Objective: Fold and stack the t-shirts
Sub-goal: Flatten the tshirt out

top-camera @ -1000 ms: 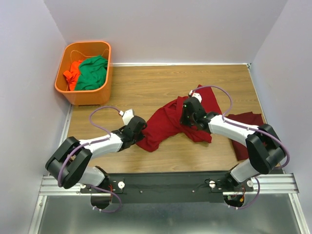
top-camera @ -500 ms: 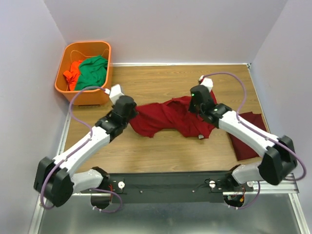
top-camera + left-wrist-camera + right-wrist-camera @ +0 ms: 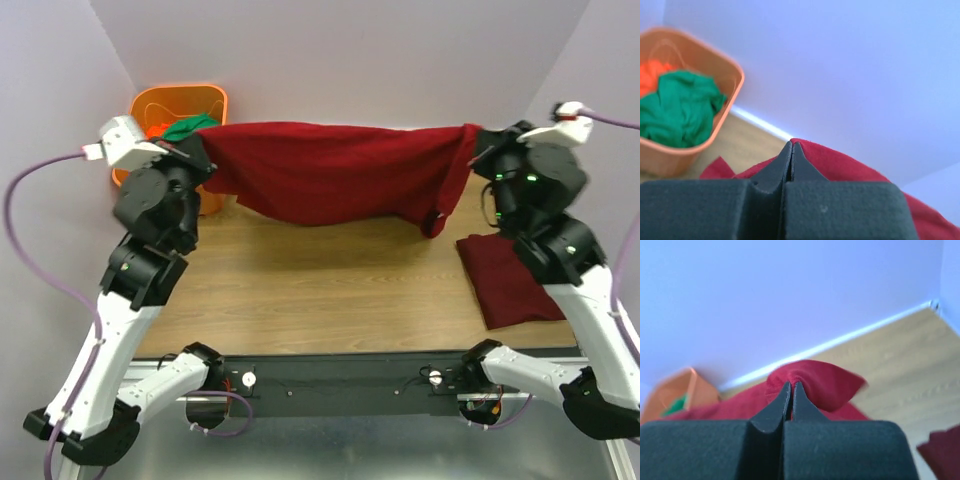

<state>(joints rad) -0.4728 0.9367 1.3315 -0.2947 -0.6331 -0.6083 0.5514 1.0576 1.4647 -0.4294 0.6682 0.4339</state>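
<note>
The t-shirt is lifted off the table and now stretched wide above it. One end is pinched by left gripper, the other by right gripper. Can be laid flat for folding.

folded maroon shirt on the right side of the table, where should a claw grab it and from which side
Probably its left edge, coming down from above on the side facing the middle of the table. The folded t-shirt lies flat, and that edge sits bare on the wood, while the right arm overlaps its right side.
</note>
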